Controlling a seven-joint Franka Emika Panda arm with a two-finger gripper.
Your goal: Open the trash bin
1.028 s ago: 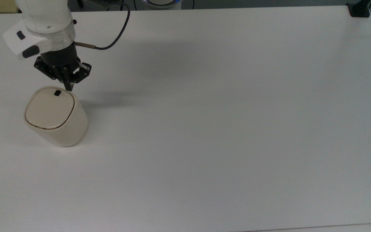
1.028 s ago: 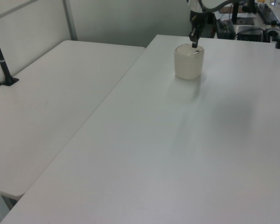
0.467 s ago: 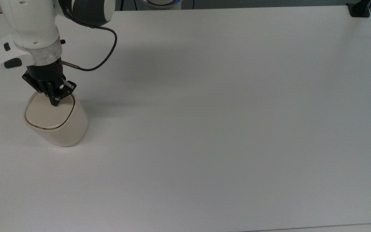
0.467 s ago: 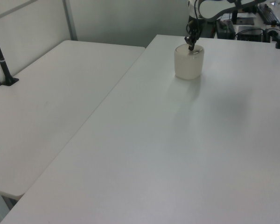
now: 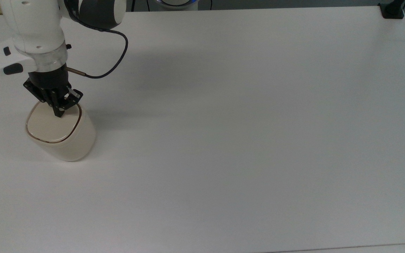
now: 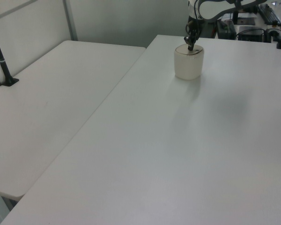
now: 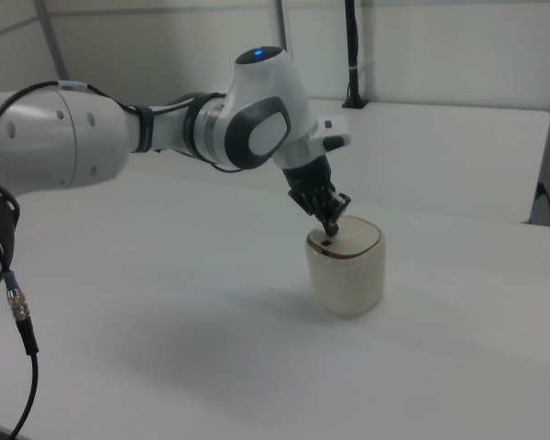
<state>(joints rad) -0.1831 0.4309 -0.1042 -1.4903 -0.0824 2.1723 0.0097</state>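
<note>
In the top view we see the trash bin standing on the white surface, close to the top view's left edge. Its cream lid lies flat and closed, ringed by a thin dark line. The gripper points down onto the lid's far part, its two black fingers drawn together into one tip with nothing between them. A black cable loops from the wrist just above the bin.

In the left view we find the bin at the far end of the surface, with the gripper touching down on its top. A second white table stands beside it, toward the left view's left.

In the right view the bin stands upright and the gripper meets the lid near its edge, just beside the small black latch button. The white arm reaches toward the bin from the right view's left.
</note>
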